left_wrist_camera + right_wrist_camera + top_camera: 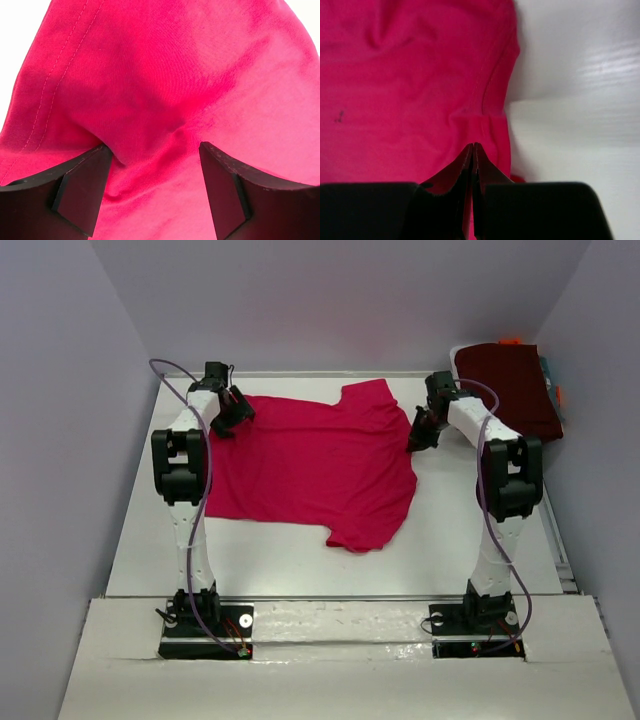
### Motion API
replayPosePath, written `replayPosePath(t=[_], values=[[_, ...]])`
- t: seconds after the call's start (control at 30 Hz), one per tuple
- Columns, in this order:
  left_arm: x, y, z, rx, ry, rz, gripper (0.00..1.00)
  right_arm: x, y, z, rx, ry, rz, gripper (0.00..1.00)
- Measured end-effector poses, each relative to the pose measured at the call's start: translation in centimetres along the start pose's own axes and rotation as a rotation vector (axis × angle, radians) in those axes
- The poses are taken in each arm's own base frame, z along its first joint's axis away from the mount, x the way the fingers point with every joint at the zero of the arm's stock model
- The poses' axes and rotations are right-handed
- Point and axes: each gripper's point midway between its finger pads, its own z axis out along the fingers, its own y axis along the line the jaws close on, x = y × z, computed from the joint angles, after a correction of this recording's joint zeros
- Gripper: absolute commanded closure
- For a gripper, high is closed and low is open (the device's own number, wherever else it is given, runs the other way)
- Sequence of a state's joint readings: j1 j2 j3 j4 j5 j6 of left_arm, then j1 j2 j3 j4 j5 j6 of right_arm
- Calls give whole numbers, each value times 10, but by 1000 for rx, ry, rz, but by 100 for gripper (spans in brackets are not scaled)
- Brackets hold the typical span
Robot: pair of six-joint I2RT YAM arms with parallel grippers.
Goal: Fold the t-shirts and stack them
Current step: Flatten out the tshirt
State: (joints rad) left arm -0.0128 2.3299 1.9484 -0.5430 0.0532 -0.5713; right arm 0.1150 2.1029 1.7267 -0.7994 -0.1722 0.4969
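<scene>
crimson-pink t-shirt [310, 465] is lying spread across the table [450, 540]; the right gripper [472, 150] is shut and empty above its stitched edge, the left gripper [152, 150] is gaping wide around a fold, and a maroon t-shirt [508, 385] is sitting far right

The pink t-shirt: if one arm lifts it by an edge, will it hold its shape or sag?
Probably sags: the pink t-shirt puckers into soft folds near the left gripper. Likely light and drapey, since it bunches up between the fingers of the open left gripper. Matte weave, so probably not slippery.
</scene>
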Motion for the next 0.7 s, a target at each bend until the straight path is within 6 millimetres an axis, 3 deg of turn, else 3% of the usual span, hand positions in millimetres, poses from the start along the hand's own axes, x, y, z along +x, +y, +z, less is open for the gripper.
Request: replayPosePath(t=[0.17, 0.3, 0.4, 0.53, 0.7], values=[[0, -1, 0, 7, -2, -1, 14, 31, 10, -10, -20, 18, -48, 90], [1, 1, -4, 12, -15, 1, 10, 55, 30, -28, -73, 6, -107, 88], [11, 5, -11, -2, -12, 10, 10, 74, 41, -38, -111, 4, -154, 77], [26, 15, -32, -33, -13, 24, 9, 109, 44, -44, -156, 44, -200, 55], [33, 5, -81, 4, -82, 48, 9, 146, 39, -49, -177, 85, -247, 46]])
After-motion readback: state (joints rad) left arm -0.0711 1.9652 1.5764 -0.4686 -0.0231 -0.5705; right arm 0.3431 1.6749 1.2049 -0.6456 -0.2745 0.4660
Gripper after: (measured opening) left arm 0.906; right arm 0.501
